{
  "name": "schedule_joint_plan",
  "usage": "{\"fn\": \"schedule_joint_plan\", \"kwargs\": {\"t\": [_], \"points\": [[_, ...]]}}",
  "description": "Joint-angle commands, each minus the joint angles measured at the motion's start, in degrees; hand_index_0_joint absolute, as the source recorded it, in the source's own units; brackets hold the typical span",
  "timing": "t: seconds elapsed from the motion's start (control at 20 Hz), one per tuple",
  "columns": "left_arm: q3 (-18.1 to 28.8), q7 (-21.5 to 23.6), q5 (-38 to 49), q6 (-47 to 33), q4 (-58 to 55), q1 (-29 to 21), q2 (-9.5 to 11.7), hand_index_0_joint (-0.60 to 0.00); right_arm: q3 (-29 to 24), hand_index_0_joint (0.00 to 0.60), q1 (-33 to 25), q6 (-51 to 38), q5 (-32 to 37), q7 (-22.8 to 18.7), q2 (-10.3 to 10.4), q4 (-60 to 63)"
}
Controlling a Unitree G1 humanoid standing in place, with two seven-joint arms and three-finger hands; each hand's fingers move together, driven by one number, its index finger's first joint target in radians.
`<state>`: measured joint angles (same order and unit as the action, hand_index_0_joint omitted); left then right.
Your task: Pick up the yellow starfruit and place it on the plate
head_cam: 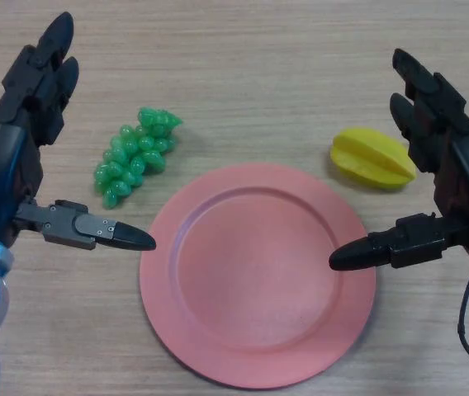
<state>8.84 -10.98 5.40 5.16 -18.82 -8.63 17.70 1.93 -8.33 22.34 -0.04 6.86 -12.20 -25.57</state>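
The yellow starfruit (372, 159) is lying on the counter (259, 66) just beside the plate (193, 322), off its upper right rim. We are holding our right hand (453, 177) near it, fingers spread and empty, probably lining up a grasp. Our left hand (20, 132) is hovering open beside the green grapes (135, 155), leaving the plate unobstructed.

Head view. Left hand (20, 124) at the left edge, fingers straight and pointing toward the far side, thumb extended rightward. Right hand (445, 157) at the right edge in a mirrored pose, fingers straight, thumb extended leftward. Both hands hold nothing.
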Motion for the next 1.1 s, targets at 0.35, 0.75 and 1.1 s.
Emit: {"fn": "schedule_joint_plan", "kwargs": {"t": [0.35,0.75,1.1], "points": [[1.92,1.10,2.15,-7.32,-1.08,-1.11,0.96,0.000,-3.90,0.000,-5.38,-13.98,-2.25,-1.22,-2.12,4.99],[1.54,1.37,-0.67,-8.96,2.16,-1.51,1.33,0.000,-5.58,0.000,-17.61,-28.91,-6.81,-4.93,-4.84,32.04],[3.08,0.71,3.29,-7.50,-0.26,-0.56,1.27,0.000,-5.72,0.000,-29.65,-42.87,-11.07,-12.07,-6.74,61.43]]}}
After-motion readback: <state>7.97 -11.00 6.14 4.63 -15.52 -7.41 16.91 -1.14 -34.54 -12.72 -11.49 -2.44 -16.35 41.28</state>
